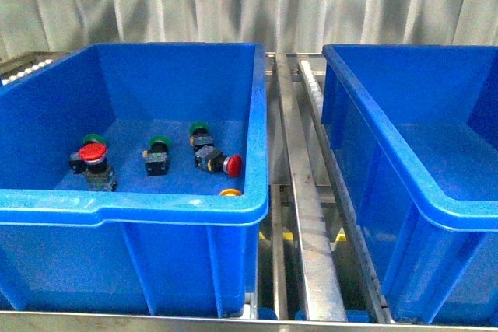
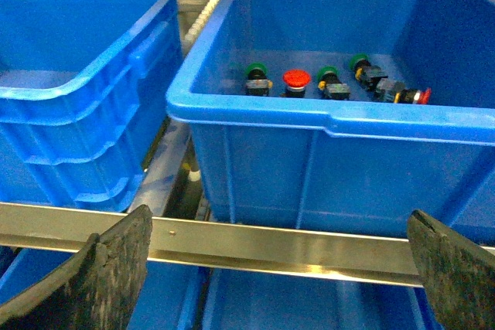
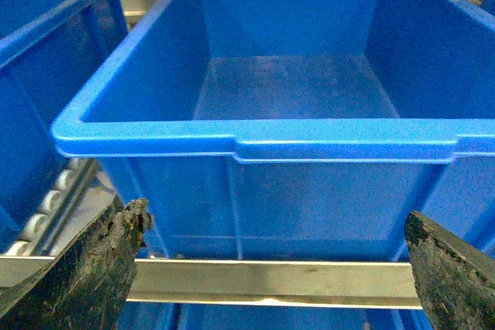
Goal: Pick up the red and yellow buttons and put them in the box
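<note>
Red buttons (image 1: 92,152) in left bin (image 1: 117,209), box (image 1: 467,215) alongside.

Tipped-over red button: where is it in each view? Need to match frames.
Front view: tipped red button inside button bin, near its right wall.
Left wrist view: last in the button row, past the green-capped button.
Right wrist view: not in it.
Shared landmark: upright red button, in front and left wrist views.

There were three blue bins (image 1: 187,204), two red buttons (image 1: 93,152), one yellow button (image 1: 230,191) and three green-capped buttons (image 1: 159,143), six buttons in all
</note>
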Tool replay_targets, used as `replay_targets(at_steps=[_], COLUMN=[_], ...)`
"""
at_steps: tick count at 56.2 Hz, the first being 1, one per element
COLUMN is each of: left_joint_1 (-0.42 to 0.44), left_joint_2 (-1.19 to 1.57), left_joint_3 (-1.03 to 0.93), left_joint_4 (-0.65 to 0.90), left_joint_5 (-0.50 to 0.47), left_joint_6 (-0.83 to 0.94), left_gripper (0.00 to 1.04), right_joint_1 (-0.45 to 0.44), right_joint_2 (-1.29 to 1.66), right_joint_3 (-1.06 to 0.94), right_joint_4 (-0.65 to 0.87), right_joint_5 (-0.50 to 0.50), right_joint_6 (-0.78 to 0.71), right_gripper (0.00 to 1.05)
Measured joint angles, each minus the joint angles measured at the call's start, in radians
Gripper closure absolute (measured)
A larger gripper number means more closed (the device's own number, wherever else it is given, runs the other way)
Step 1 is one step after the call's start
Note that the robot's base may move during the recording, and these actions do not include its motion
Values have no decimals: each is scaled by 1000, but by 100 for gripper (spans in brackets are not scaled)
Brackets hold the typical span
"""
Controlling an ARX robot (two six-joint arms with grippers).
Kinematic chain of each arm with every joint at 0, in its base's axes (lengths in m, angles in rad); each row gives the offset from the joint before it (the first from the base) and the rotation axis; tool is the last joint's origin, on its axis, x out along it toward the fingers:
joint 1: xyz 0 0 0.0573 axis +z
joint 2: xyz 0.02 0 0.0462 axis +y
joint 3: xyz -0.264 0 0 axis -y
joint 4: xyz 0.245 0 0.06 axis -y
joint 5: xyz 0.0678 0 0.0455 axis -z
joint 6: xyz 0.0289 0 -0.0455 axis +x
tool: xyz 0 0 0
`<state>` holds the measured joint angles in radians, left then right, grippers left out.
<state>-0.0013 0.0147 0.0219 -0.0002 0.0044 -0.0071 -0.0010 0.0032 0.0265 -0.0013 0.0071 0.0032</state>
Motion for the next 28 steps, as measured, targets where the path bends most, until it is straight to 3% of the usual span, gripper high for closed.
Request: replay_targets(at_steps=[9, 17, 25, 28], left_joint_1=[40, 107, 74, 48], left_joint_2=[106, 419, 751, 871], left_joint_3=[53, 269, 543, 620], left_joint_4=[-103, 70, 159, 167], left_joint_5=[80, 105, 87, 39], left_joint_6=[-39, -66, -69, -67], left_gripper=[8, 8, 8, 8], right_joint_1=[0, 0, 0, 0], right_joint_2=[0, 0, 0, 0], right_joint_3=[0, 0, 0, 0], right_joint_4=[0, 0, 0, 0], right_joint_5=[-4, -6, -6, -7], right_joint_6=[0, 0, 0, 0], right_gripper=[6, 6, 6, 6])
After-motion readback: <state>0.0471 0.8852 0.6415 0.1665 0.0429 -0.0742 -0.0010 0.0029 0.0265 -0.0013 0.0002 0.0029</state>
